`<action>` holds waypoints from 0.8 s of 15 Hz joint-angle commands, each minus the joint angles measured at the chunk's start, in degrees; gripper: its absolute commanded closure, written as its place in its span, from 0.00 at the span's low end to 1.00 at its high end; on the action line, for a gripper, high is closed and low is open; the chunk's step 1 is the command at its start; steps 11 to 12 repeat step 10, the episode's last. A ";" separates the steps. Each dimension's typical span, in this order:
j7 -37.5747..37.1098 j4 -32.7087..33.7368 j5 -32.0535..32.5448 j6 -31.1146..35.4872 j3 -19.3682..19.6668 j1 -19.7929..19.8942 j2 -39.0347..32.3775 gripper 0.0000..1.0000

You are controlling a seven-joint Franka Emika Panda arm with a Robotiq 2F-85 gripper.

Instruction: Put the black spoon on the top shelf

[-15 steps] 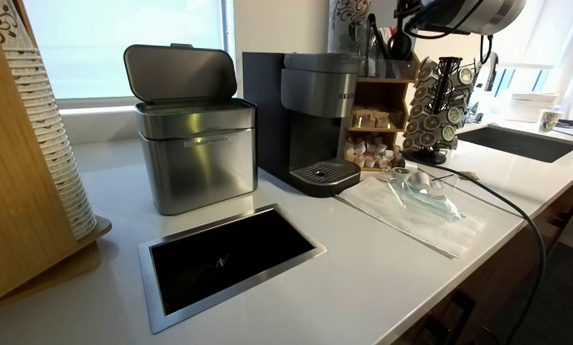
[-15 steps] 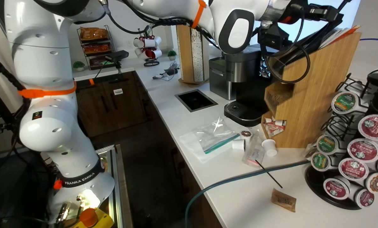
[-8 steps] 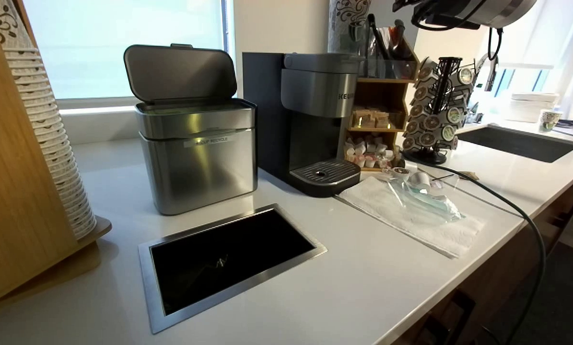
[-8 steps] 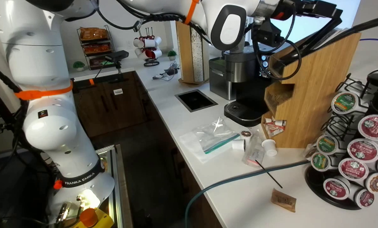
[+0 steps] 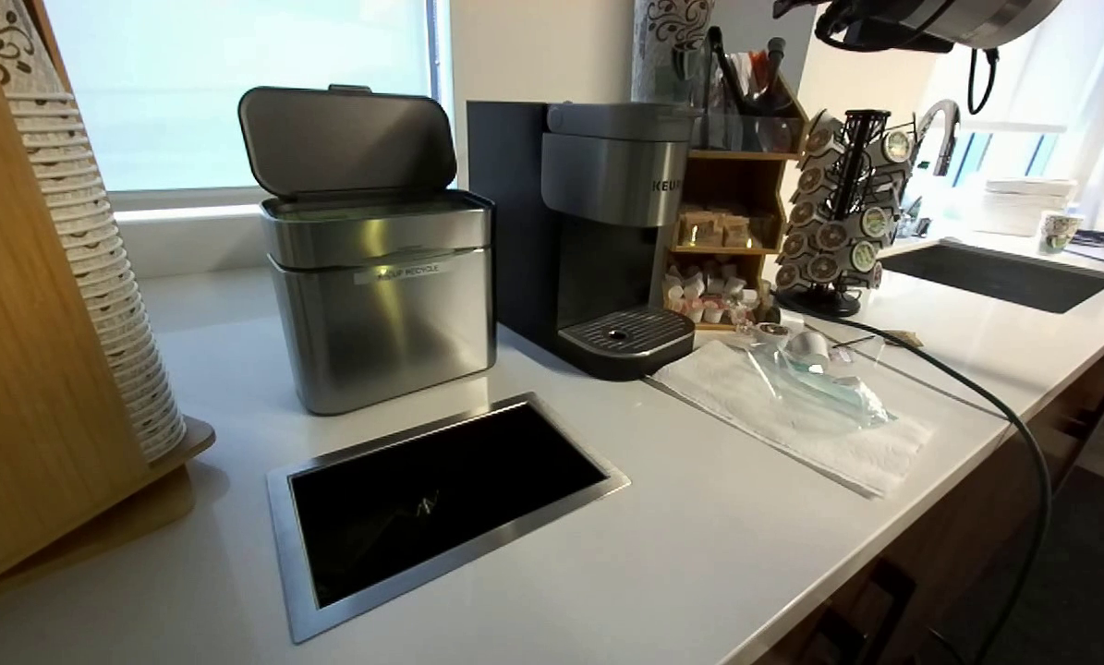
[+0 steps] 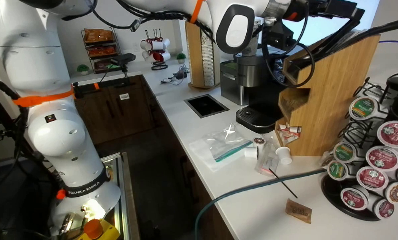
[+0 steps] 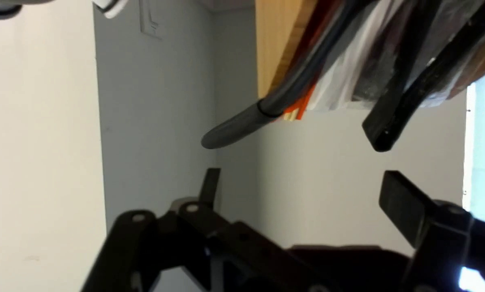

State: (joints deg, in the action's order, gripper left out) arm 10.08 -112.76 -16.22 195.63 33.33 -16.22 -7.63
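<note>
Kitchen counter point(image 5: 662, 545): A wooden rack point(image 6: 335, 96) stood between the coffee machine point(image 5: 616, 175) and a stand of coffee pods point(image 5: 849, 203).
Top shelf point(image 5: 741, 155): The black spoon point(image 5: 774, 60) leaned here among other black utensils point(image 5: 727, 74), its handle rising above the shelf, its bowl hard to make out.
White arm point(image 6: 175, 9): It hung over the counter, its wrist near the rack.
Gripper point(image 7: 301, 180): Its fingers stood wide apart, near the spoon's handle and clear of it.
</note>
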 commanded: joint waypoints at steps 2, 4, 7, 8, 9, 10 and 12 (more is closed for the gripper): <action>8.05 -5.08 -7.79 -0.74 9.93 -7.44 1.55 0.00; 10.00 -8.26 -8.95 -0.31 12.13 -9.88 3.86 0.00; 12.74 -14.29 -3.79 -3.55 10.25 -11.15 12.47 0.00; 14.12 -16.22 -2.34 -3.72 9.64 -11.34 15.14 0.00; 15.18 -17.34 -0.77 -4.64 9.03 -11.34 17.63 0.00; 11.40 -11.99 -3.66 -1.36 9.74 -10.28 8.71 0.00; 11.40 -11.99 -3.66 -1.36 9.74 -10.28 8.71 0.00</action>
